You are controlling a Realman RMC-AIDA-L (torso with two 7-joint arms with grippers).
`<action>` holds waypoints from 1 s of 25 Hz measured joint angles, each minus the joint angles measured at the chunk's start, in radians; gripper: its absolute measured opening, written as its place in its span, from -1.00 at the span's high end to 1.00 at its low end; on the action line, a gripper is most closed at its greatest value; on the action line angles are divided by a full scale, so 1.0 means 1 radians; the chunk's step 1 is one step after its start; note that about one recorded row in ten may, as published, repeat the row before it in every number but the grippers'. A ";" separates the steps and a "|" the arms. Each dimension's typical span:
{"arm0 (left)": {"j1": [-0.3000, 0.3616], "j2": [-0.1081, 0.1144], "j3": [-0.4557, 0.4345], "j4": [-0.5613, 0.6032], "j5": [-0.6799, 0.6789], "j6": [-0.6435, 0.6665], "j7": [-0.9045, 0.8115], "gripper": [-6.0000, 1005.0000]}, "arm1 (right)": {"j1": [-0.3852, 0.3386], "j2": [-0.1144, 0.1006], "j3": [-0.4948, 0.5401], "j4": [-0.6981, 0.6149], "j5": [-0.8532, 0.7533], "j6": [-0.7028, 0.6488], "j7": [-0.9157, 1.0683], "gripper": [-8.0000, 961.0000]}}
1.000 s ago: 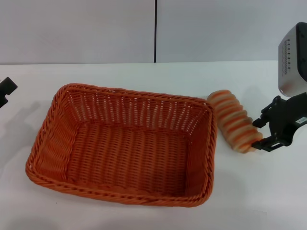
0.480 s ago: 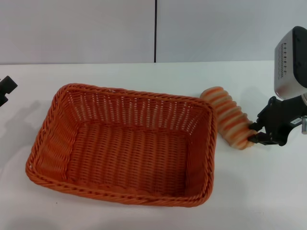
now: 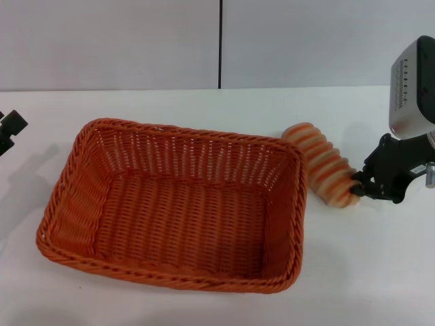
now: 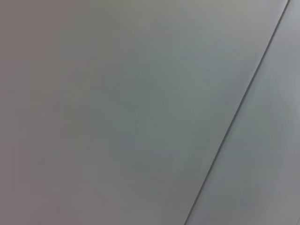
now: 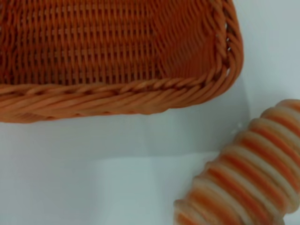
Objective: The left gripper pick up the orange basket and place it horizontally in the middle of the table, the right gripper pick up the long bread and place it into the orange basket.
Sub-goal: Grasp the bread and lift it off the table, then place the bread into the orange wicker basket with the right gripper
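Observation:
The orange basket (image 3: pixel 177 204) lies lengthwise across the middle of the white table (image 3: pixel 204 105), empty; its corner rim (image 5: pixel 140 93) shows in the right wrist view. The long bread (image 3: pixel 324 165), tan with orange stripes, sits just right of the basket, its far end almost touching the rim. My right gripper (image 3: pixel 355 187) is shut on the bread's near end, under the silver-grey wrist housing (image 3: pixel 413 85). The right wrist view shows the bread (image 5: pixel 248 180) beside the basket over bare table. Only a black part of my left gripper (image 3: pixel 8 129) shows at the far left edge, away from the basket.
A grey wall with a dark vertical seam (image 3: pixel 220 44) stands behind the table. The left wrist view shows only that wall and seam (image 4: pixel 234 117). White tabletop lies in front of the basket and to the right of the bread.
My right gripper has shifted a little left with the bread's near end, and the loaf has moved closer to the basket's rim. Basket and left arm are unmoved.

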 joint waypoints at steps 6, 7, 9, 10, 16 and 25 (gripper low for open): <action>0.003 0.000 0.000 -0.014 -0.002 0.004 0.000 -0.60 | -0.053 0.004 -0.007 -0.137 0.000 -0.005 0.016 0.67; 0.004 0.000 0.000 -0.020 -0.003 0.005 0.001 -0.60 | -0.066 0.005 -0.009 -0.173 0.000 -0.006 0.027 0.69; 0.005 0.000 -0.001 -0.024 -0.005 0.006 0.005 -0.60 | -0.087 0.005 -0.009 -0.242 0.000 -0.010 0.053 0.72; 0.005 0.000 -0.002 -0.025 -0.005 0.006 0.006 -0.60 | -0.094 0.006 -0.008 -0.275 0.000 -0.015 0.065 0.73; 0.002 -0.001 -0.003 -0.027 -0.006 0.006 0.007 -0.61 | -0.131 0.006 -0.005 -0.486 0.023 -0.118 0.107 0.84; -0.005 -0.002 -0.004 -0.028 -0.007 0.006 0.008 -0.61 | -0.157 0.009 -0.100 -0.845 0.049 -0.256 0.202 0.89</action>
